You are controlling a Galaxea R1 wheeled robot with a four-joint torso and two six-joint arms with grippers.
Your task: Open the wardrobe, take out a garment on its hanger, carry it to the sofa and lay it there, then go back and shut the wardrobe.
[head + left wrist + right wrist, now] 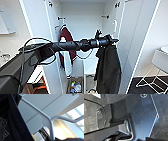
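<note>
White wardrobe (85,22): both doors are seen swung wide, interior lit and pale.
Inside, upper part: a maroon jacket (67,37) is hung toward one side.
Inside, bottom: a box of mixed small items (75,87) is glimpsed, contents too blurred to be named.
Black garment (108,67): draped limp just below the left hand (111,40), in front of the open wardrobe.
Hanger (50,119): pale bars are caught close in the left wrist view; its hook is cut off.
Left arm: stretched level across the opening.
Left hand's grip: nearly closed, on the hanger.
</note>
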